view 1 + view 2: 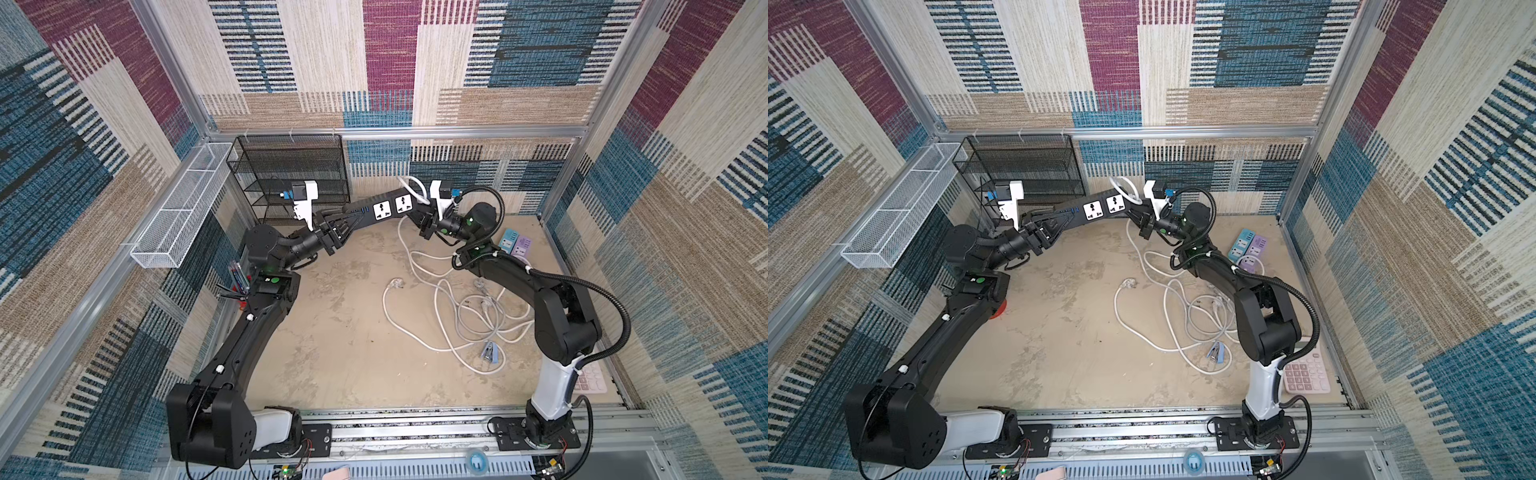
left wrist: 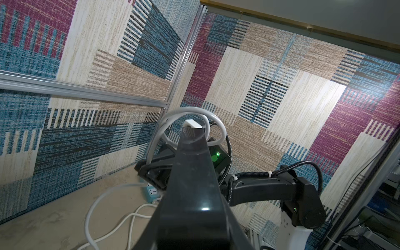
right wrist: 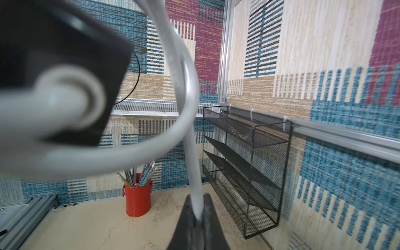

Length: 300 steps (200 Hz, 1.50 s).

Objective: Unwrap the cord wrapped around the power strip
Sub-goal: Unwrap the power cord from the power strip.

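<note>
Right gripper: its two fingers are squeezed shut on the white cord, which runs up between them.
Left gripper: clamped tight on one end of the power strip.
Power strip: black with white sockets. It is up in the air above the back of the table. It stretches from the left gripper toward the right gripper, and the end by the right gripper is a bit higher.
Cord at the strip: it comes out of the end by the right gripper and makes one round loop past that end. Then it drops into the pinch of the right gripper.
Cord on the table: the rest hangs down and lies in loose, messy curls in front of the right arm.
Plug: lies flat on the table at the end of a big curl, apart from both grippers.
Small blue clip: sits by the near curls of cord.
Blue and purple socket blocks: stand behind the right arm, near the back corner.
Black mesh shelf: against the back wall, behind the left gripper.
White wire basket: hangs on the left wall.
Red cup of pens: stands on the table by the left wall.
Pink calculator: lies by the base of the right arm.
</note>
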Tool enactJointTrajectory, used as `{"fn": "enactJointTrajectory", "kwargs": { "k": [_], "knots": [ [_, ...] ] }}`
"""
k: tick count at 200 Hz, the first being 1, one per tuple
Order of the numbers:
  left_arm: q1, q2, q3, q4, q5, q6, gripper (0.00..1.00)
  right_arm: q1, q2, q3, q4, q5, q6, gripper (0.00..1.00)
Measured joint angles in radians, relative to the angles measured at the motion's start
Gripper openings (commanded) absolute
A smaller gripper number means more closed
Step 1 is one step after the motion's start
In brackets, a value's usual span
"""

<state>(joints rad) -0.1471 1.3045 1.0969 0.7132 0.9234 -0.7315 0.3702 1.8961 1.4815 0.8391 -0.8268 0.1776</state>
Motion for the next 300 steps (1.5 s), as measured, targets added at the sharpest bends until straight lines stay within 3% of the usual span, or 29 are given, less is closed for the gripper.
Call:
{"fn": "enactJointTrajectory", "kwargs": {
  "k": [50,88,114,155,186,209,240,300],
  "knots": [
    [-0.026,-0.063,0.001,-0.217,-0.039,0.214,0.0,-0.079,0.016,0.174,-0.127,-0.006,-0.025,0.0],
    [-0.032,-0.107,0.0,-0.387,-0.136,0.401,0.0,-0.122,-0.062,0.18,-0.246,-0.008,-0.084,0.0],
    [-0.032,-0.141,-0.016,-0.434,-0.218,0.492,0.0,-0.121,-0.193,0.075,-0.338,0.004,-0.171,0.0],
    [-0.029,-0.162,-0.02,-0.472,-0.332,0.563,0.0,-0.116,-0.432,-0.244,-0.457,0.026,-0.246,0.0],
    [-0.024,-0.159,-0.018,-0.462,-0.36,0.562,0.0,-0.024,-0.536,-0.423,-0.501,0.026,-0.262,0.0],
    [-0.023,-0.147,-0.012,-0.438,-0.346,0.515,0.0,0.047,-0.491,-0.495,-0.512,0.026,-0.264,0.0],
    [-0.026,-0.154,-0.006,-0.404,-0.308,0.46,0.0,0.06,-0.348,-0.484,-0.499,0.027,-0.223,0.0],
    [-0.06,-0.164,-0.007,-0.325,-0.204,0.365,0.0,0.058,-0.007,-0.121,-0.462,0.047,-0.148,0.0]
  ]
}}
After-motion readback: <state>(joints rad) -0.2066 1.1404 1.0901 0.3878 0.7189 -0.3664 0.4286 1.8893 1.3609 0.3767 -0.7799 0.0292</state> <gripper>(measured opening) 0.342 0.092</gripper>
